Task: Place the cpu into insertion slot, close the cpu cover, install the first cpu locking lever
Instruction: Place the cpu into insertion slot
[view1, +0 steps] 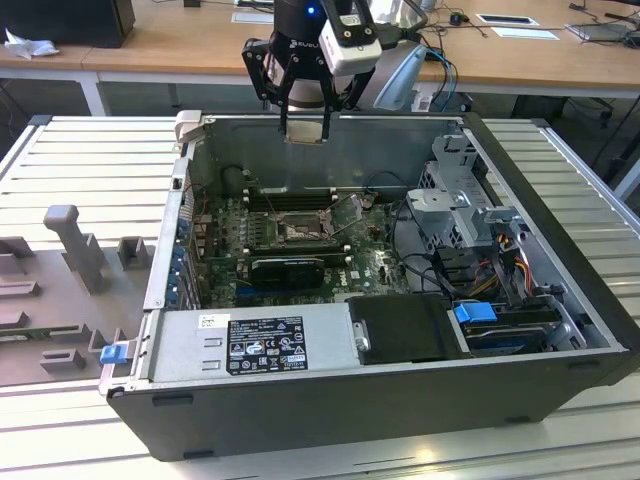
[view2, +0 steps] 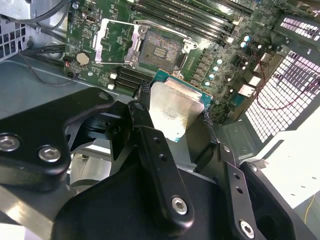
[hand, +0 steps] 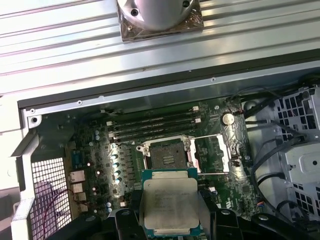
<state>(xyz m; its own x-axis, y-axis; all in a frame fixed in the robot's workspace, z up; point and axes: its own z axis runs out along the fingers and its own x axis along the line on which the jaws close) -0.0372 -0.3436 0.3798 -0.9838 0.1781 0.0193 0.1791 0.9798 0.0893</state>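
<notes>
The jaws are clenched on the cpu (view1: 306, 130), pinching it by two opposite edges so that its flat faces stay free; in both wrist views the silver-grey lid (view2: 172, 110) faces the camera, with the thin green rim (hand: 170, 205) showing around it. In the exterior view the chip hangs at about twelve o'clock, in front of the back wall of the open computer case (view1: 400, 140), which lies on its side on the ribbed table (view1: 90, 160).

The chip is well apart from the insertion slot (view1: 297, 228) and is not seated. It is held roughly level, probably so it can drop squarely into the socket.

The slot's dark centre (hand: 167, 152) lies bare because the cpu cover (hand: 215, 152) is swung open, resting at three o'clock of the slot in the exterior view; its window frame (view2: 116, 42) stands tilted up off the board. The memory slots (view1: 285, 197) run at twelve o'clock of the slot and the graphics card (view1: 288, 267) at six o'clock.
</notes>
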